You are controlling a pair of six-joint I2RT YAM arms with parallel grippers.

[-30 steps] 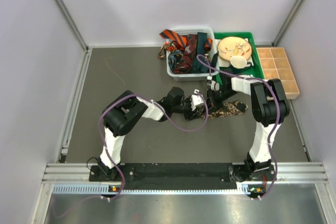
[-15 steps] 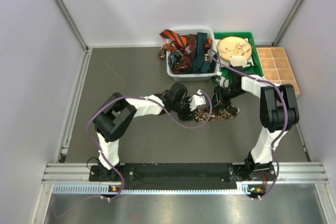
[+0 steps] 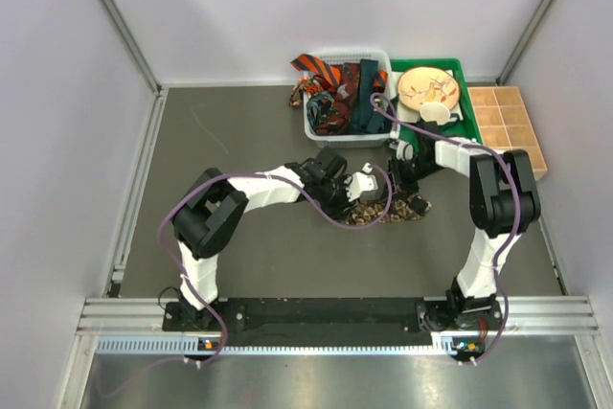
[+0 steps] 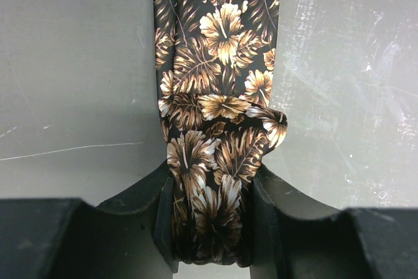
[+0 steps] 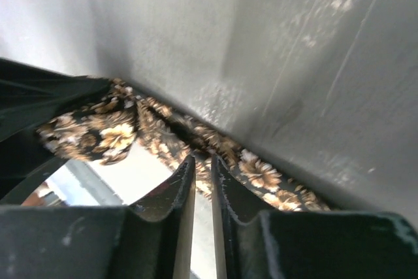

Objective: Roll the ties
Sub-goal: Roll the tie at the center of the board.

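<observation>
- My left arm [image 3: 259, 189] has drawn back a little to the left over the grey table [image 3: 239, 131] since a second ago. The floral tie [image 4: 219, 96], whose tail then ran well out to the right, has shifted a little to the left, about as long as before.
- Behind my reach sits the white mesh basket [image 3: 321, 128] holding the other ties [image 3: 330, 79], an orange-black striped one hanging over its rim. I judge those not yet rolled.
- My left gripper [image 4: 212, 181] is clenched on the floral tie. A doubled wad of it is pinched between my fingers, a curled lip lies just past the tips, and the rest lies flat beyond.
- The tie lies on the table between my two grippers, so the roll looks begun, not finished.
- My right gripper [image 5: 202, 168] is down at the tie's edge, fingers nearly together with a slit between. I cannot tell whether they pinch fabric.
</observation>
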